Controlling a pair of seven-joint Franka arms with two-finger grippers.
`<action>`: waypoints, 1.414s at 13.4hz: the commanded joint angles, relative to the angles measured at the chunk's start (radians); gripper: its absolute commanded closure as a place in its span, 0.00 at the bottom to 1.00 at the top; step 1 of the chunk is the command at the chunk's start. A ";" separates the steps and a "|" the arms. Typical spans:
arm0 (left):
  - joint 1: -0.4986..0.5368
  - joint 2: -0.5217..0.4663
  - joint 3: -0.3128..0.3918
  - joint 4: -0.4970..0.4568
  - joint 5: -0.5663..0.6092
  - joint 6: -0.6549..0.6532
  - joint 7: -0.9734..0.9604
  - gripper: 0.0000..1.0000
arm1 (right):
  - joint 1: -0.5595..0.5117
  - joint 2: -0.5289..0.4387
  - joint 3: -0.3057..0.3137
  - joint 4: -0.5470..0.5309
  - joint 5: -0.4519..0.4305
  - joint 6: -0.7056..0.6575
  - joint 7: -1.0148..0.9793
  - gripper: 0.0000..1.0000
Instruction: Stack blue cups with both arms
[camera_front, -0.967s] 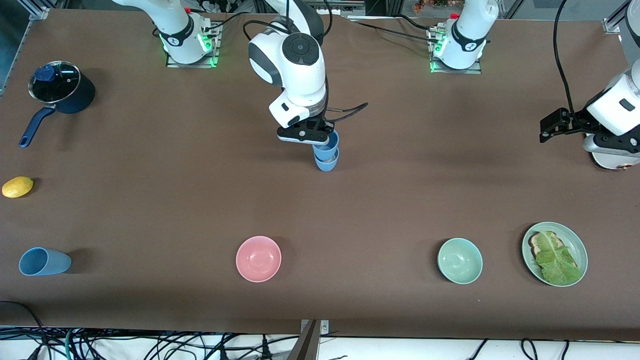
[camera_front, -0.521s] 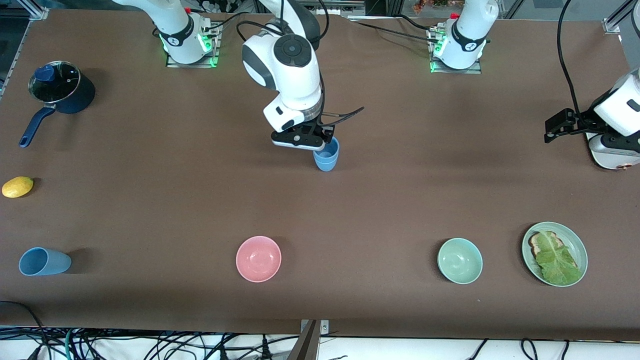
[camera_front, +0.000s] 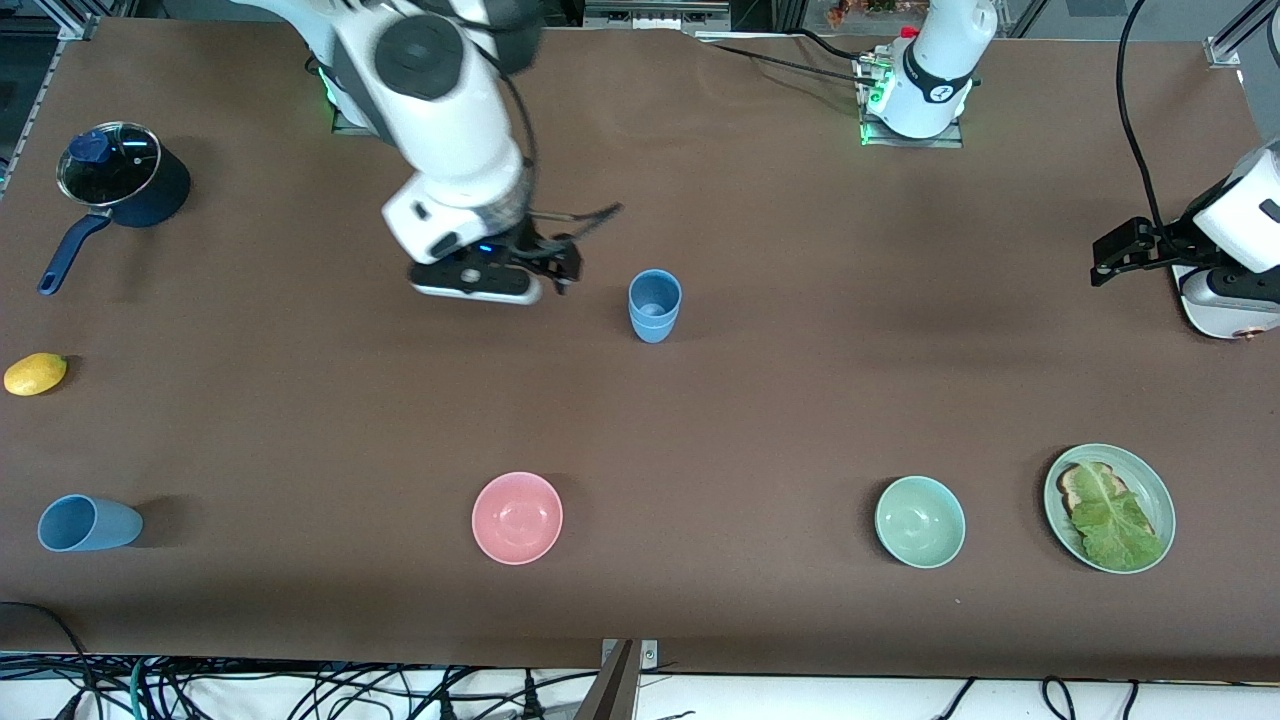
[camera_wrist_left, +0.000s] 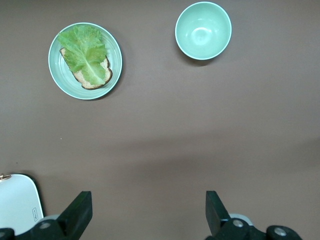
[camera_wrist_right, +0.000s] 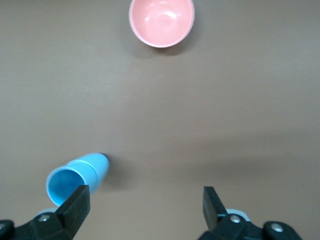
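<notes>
Two light-blue cups (camera_front: 655, 305) stand nested upright in one stack at mid-table; the stack also shows in the right wrist view (camera_wrist_right: 77, 177). A third blue cup (camera_front: 88, 523) lies on its side near the front edge at the right arm's end. My right gripper (camera_front: 555, 268) is open and empty over bare table beside the stack, toward the right arm's end; its jaws stand wide apart in the right wrist view (camera_wrist_right: 145, 205). My left gripper (camera_front: 1105, 258) is open and empty, waiting over the left arm's end of the table (camera_wrist_left: 147, 210).
A pink bowl (camera_front: 517, 517), a mint-green bowl (camera_front: 920, 521) and a green plate with bread and lettuce (camera_front: 1150, 490) sit along the front. A dark-blue lidded pot (camera_front: 125, 185) and a lemon (camera_front: 35, 373) are at the right arm's end. A white device (camera_front: 1225, 315) lies below the left gripper.
My right gripper lowered the upper cup into the lower one, let go, and moved away toward the right arm's end. The left gripper barely moved.
</notes>
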 joint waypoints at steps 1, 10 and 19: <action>0.064 -0.020 -0.062 -0.021 -0.032 0.013 0.016 0.00 | -0.148 -0.108 0.018 -0.025 0.063 -0.131 -0.206 0.00; 0.064 -0.014 -0.064 -0.019 -0.034 0.013 0.014 0.00 | -0.429 -0.247 -0.061 -0.037 0.049 -0.348 -0.699 0.00; 0.065 -0.014 -0.064 0.027 -0.072 0.006 0.014 0.00 | -0.435 -0.221 -0.106 -0.027 0.014 -0.326 -0.716 0.00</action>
